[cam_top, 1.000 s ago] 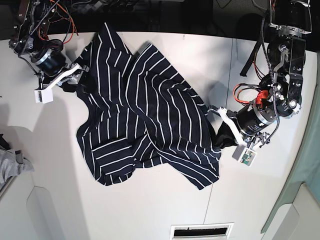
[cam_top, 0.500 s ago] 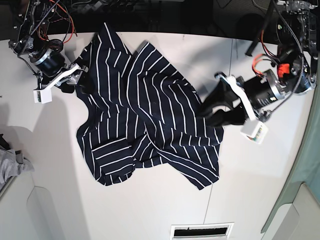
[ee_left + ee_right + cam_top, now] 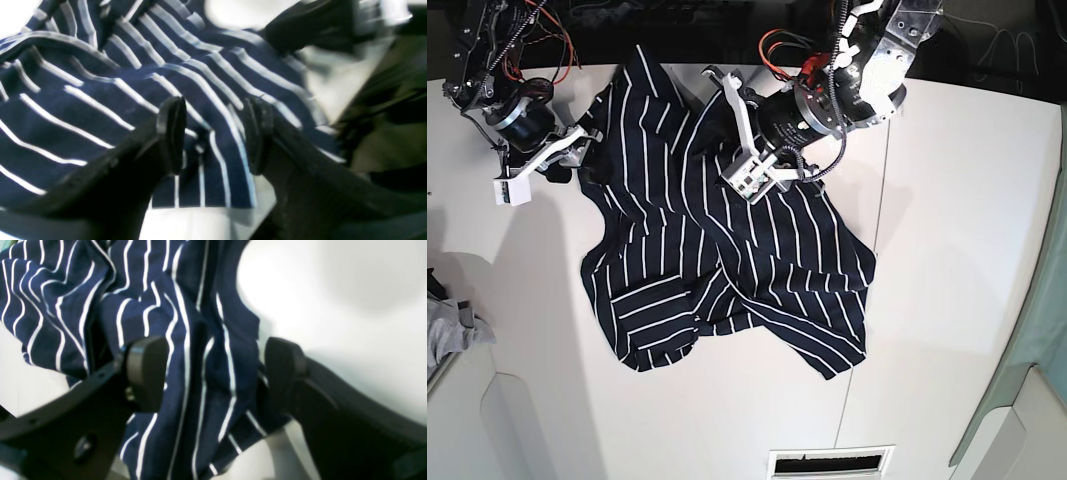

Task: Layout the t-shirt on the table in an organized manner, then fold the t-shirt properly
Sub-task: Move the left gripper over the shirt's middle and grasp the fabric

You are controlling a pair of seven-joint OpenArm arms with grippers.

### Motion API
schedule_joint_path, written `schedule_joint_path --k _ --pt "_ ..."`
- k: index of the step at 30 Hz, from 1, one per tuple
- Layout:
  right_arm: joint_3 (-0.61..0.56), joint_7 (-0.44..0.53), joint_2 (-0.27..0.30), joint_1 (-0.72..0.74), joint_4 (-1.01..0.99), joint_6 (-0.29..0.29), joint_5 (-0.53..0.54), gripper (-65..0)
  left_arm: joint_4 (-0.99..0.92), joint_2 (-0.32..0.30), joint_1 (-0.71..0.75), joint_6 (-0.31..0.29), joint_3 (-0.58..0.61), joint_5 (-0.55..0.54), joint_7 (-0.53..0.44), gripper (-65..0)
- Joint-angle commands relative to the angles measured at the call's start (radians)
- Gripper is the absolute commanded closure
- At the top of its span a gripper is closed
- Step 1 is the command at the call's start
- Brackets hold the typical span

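The navy white-striped t-shirt (image 3: 727, 260) lies crumpled and spread on the white table (image 3: 967, 250). My left gripper (image 3: 712, 110) hovers over the shirt's upper middle, near the far table edge. In the left wrist view its gripper (image 3: 215, 136) is open, and the shirt (image 3: 100, 100) and one of its hems lie under the fingers (image 3: 171, 133). My right gripper (image 3: 590, 150) is at the shirt's upper left edge. In the right wrist view this gripper (image 3: 215, 373) is open and straddles a ridge of shirt fabric (image 3: 66, 290).
A small grey cloth (image 3: 452, 325) lies at the left edge. A vent grille (image 3: 827, 462) sits at the front edge. A dark seam (image 3: 879, 210) crosses the table right of the shirt. Bare white table extends to the right.
My left arm has swung from the shirt's right edge up and left to the shirt's upper middle. The shirt's right side now lies free. The right arm has not moved.
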Motion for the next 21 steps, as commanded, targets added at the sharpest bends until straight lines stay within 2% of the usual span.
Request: schedule_joint_path --k 1,5,7,9,13,18,21 --pt "0.002 0.019 0.006 0.008 0.019 0.003 0.016 -44.5 -0.011 0.008 -0.014 0.011 0.024 0.002 -0.029 -30.3" --pt "0.002 0.027 0.006 0.008 0.019 0.003 0.015 -44.5 -0.132 0.032 -0.076 0.089 0.097 0.079 -0.042 -30.3" --pt "0.002 0.027 0.006 0.008 0.019 0.003 0.016 -44.5 -0.177 0.053 -0.104 0.109 0.114 0.089 -0.041 -33.3" --pt "0.002 0.027 0.006 0.008 0.019 0.003 0.016 -44.5 -0.196 0.074 -0.119 0.118 0.123 0.09 -0.041 -35.9" --pt "0.002 0.027 0.006 0.008 0.019 0.003 0.015 -44.5 -0.2 0.099 -0.133 0.136 0.123 0.117 -0.041 -36.0" --pt "0.002 0.027 0.006 0.008 0.019 0.003 0.015 -44.5 -0.212 0.1 -0.133 0.139 0.123 0.124 -0.045 -35.9" --pt "0.002 0.027 0.006 0.008 0.019 0.003 0.016 -44.5 -0.248 0.1 -0.134 0.17 0.123 0.154 -0.073 -35.9"
